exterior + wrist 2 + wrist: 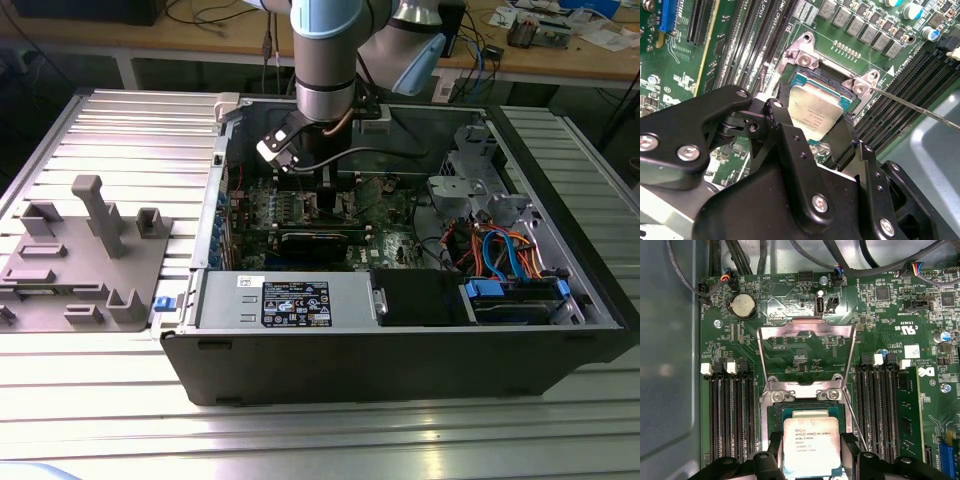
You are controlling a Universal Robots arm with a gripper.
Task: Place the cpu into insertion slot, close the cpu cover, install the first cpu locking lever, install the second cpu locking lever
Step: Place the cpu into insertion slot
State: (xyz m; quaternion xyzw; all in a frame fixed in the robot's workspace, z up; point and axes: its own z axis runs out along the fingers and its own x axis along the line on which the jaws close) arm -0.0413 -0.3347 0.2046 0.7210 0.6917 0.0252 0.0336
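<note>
arm [325,60] vertical inside open case [400,360]; gripper [812,440] clamped on cpu [812,450] above insertion slot [790,410]. case sits on ribbed metal table [120,130].

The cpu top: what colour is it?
The cpu top is silvery-grey with dark print, clearest in the first wrist view.

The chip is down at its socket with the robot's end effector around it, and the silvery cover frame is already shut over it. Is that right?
Not quite. The cpu is at the insertion slot with the end effector around it, but the cpu cover is open, swung back off the slot, as the first wrist view shows.
</note>
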